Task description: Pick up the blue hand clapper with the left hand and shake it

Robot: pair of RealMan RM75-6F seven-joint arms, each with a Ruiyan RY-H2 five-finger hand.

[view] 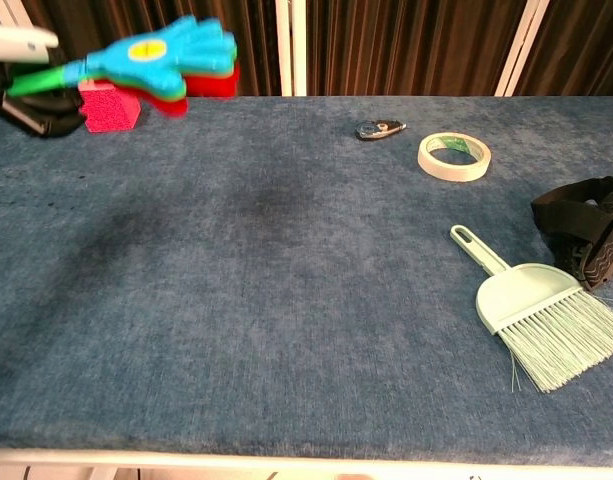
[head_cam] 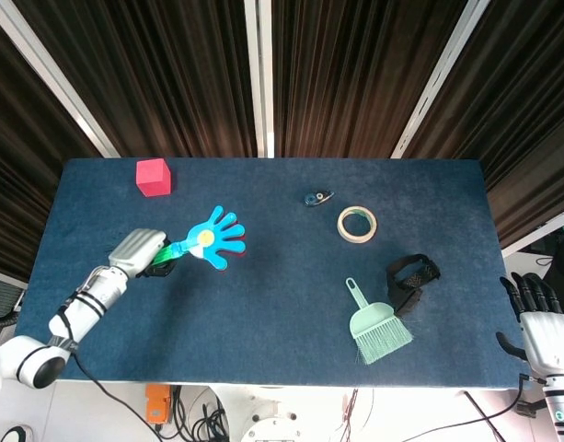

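The blue hand clapper (head_cam: 212,238), with green and red layers under its blue palm, is held above the table's left side. My left hand (head_cam: 143,251) grips its green handle, and the palm end points right, lying nearly flat. In the chest view the clapper (view: 171,52) hangs at the top left, partly in front of the red cube, with my left hand (view: 21,88) at the frame's left edge. My right hand (head_cam: 539,313) is off the table's right front corner, fingers spread and holding nothing.
A red cube (head_cam: 153,177) stands at the back left. A small dark gadget (head_cam: 317,198) and a tape roll (head_cam: 356,224) lie at the back middle. A mint dustpan brush (head_cam: 378,325) and a black strap (head_cam: 411,280) lie at the front right.
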